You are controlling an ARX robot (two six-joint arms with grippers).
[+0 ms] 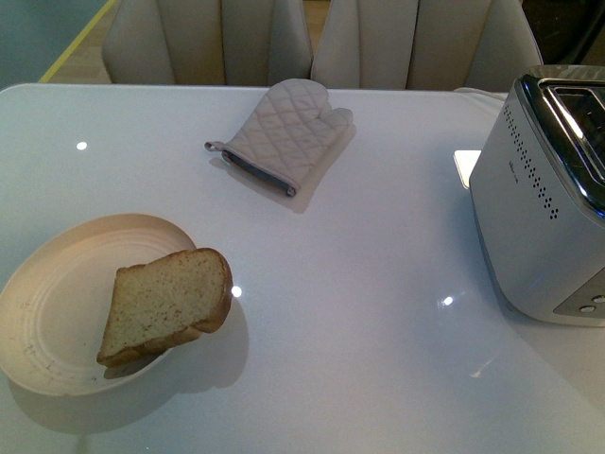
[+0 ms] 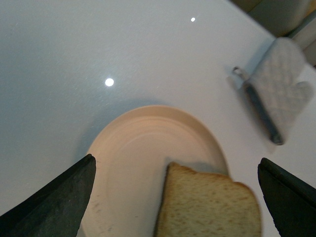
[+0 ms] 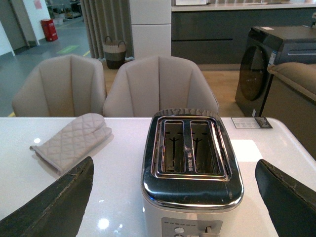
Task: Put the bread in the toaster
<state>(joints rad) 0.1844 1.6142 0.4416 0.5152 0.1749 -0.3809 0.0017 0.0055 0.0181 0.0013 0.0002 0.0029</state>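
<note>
In the front view, the cream plate [image 1: 57, 312] sits at the lower left of the white table [image 1: 378, 265]. It holds the bread slice [image 1: 165, 305], which lies tilted with its rounded top over the plate's right rim. The toaster [image 1: 544, 218] stands at the right edge; the right wrist view shows only wire guides in its two slots. A quilted oven mitt [image 1: 284, 132] lies at upper centre. The left gripper [image 2: 175, 160] is spread wide over plate and bread, holding nothing. The right gripper [image 3: 174, 162], equally wide and bare, faces the toaster.
</note>
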